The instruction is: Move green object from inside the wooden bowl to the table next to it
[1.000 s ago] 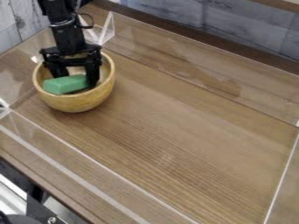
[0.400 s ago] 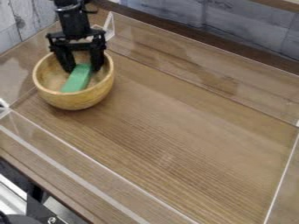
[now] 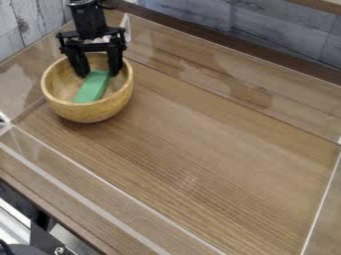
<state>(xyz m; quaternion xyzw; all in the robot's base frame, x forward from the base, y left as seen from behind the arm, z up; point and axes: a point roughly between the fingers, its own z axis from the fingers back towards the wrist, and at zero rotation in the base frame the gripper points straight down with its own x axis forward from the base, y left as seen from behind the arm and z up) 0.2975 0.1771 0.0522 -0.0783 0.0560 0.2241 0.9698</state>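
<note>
The gripper (image 3: 95, 58) has been raised and drawn toward the wooden bowl's (image 3: 60, 105) far rim with its jaws spread and empty, while the green object (image 3: 91, 89) has been left tilted inside the bowl. The grasp has apparently failed, so the move remains undone. Bare tabletop (image 3: 213, 139) lies open to the bowl's right, bounded by clear acrylic walls (image 3: 322, 204).

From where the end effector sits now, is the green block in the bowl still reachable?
Probably yes. The end effector hangs open over the far rim of the wooden bowl, and the green object lies uncovered inside, leaning toward that side. Nothing blocks a descent.
</note>
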